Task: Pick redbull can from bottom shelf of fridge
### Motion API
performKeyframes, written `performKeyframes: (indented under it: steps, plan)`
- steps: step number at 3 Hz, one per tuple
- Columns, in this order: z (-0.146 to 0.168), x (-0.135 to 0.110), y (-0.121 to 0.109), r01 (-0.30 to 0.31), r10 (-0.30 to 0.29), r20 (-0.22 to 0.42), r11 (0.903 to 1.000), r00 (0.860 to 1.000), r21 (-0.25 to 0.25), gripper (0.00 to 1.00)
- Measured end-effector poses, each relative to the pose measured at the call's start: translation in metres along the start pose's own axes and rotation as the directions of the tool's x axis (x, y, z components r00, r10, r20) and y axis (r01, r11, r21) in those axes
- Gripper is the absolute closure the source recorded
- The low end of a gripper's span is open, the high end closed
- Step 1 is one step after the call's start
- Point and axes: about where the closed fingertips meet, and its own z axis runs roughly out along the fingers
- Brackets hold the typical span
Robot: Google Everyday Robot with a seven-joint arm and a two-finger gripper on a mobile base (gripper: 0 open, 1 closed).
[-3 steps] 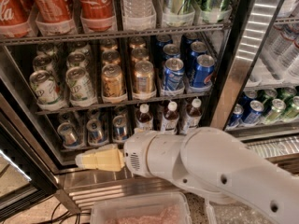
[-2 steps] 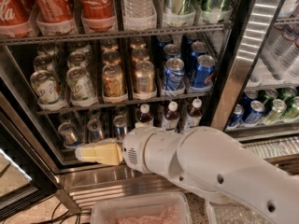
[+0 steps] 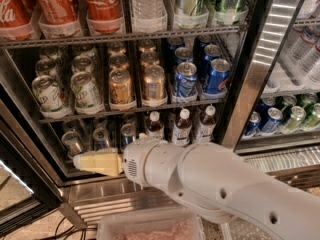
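Observation:
The fridge (image 3: 250,84) stands open with a steel frame and a dark inside. On its bottom shelf (image 3: 65,176), slim redbull cans with silver tops stand in lanes at the left: one (image 3: 72,143), a second (image 3: 101,138) and a third (image 3: 127,133). My gripper (image 3: 82,161), cream-coloured on a white arm, points left just in front of the shelf's front edge. It is below and a little right of the leftmost can and touches no can. The arm hides the shelf's lower middle.
Dark bottles with white caps (image 3: 182,124) stand right of the cans. Gold cans (image 3: 154,84), wider blue cans (image 3: 186,79) and green-white cans (image 3: 47,91) fill the rack above. The black door edge (image 3: 30,184) is at the left. A clear bin (image 3: 150,229) sits below.
My gripper has shifted slightly left, closer to the bottom shelf's front edge. The cans have not moved.

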Motion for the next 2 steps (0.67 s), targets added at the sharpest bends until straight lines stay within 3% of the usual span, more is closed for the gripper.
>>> performKeyframes:
  steps: [1, 2]
  plan:
    - [0.034, 0.03, 0.017, -0.156, 0.157, 0.022, 0.9868, 0.987, -0.043, 0.0]
    - [0.074, 0.041, 0.059, -0.178, 0.185, 0.037, 0.9742, 0.982, -0.139, 0.0]
